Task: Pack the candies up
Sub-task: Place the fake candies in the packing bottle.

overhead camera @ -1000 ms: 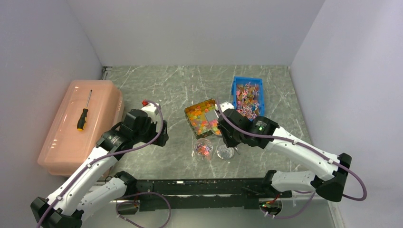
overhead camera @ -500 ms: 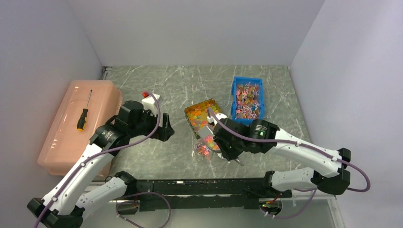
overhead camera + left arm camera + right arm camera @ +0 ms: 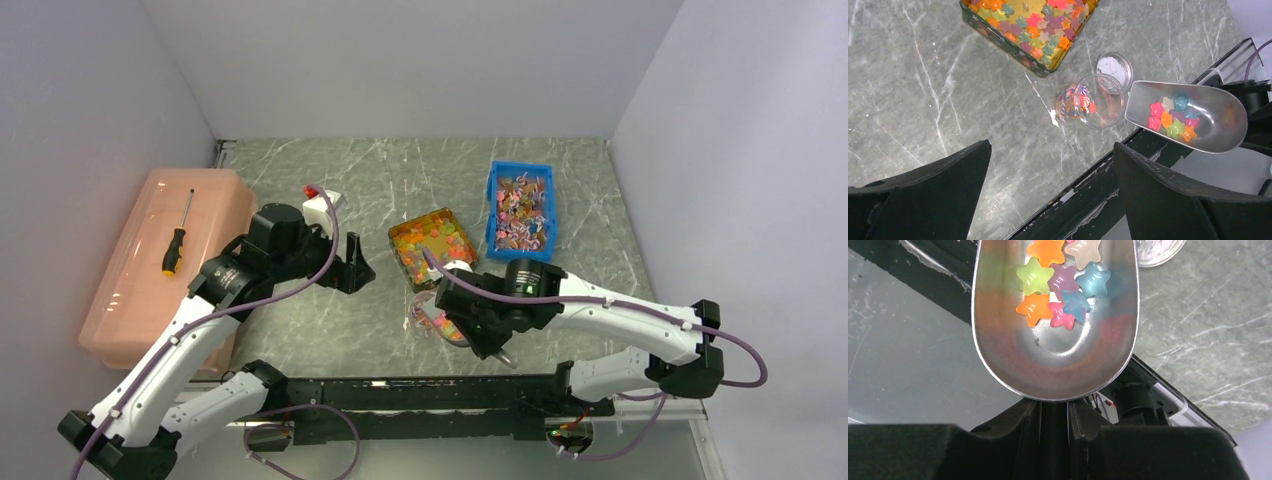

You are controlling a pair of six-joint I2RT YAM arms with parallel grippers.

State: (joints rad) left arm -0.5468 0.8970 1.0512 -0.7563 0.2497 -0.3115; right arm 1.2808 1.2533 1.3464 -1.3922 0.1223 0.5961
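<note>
The step in hand looks like the pour. The right gripper [image 3: 1054, 419] is clamped on the handle of the metal scoop [image 3: 1055, 335], whose bowl reaches straight out ahead of the jaws. The left gripper [image 3: 355, 272] hangs with its jaws spread wide and holds nothing; it looks down on the work from well apart.

Largest first, the pink lidded box [image 3: 120, 300] sits far out to the side of the left jaws. A screwdriver [image 3: 176, 240] lies on its lid, and its contents are hidden. The blue bin [image 3: 497, 200] lies well beyond the right jaws and holds small pink and pale pieces, too small to identify. The square tin [image 3: 998, 36], ahead of the left jaws, is packed with star-shaped candies [image 3: 1040, 22].

The scoop carries a small cluster of them, gathered toward its front lip. Just beyond that lip stands the clear jar [image 3: 1098, 95], with a few pieces already in its bottom. Whether the lip touches the rim, I cannot tell. The jar's lid [image 3: 1114, 67] lies just beside it.

The next move probably calls for lining the lip up over the mouth and tipping gently, since stars could spill past.
</note>
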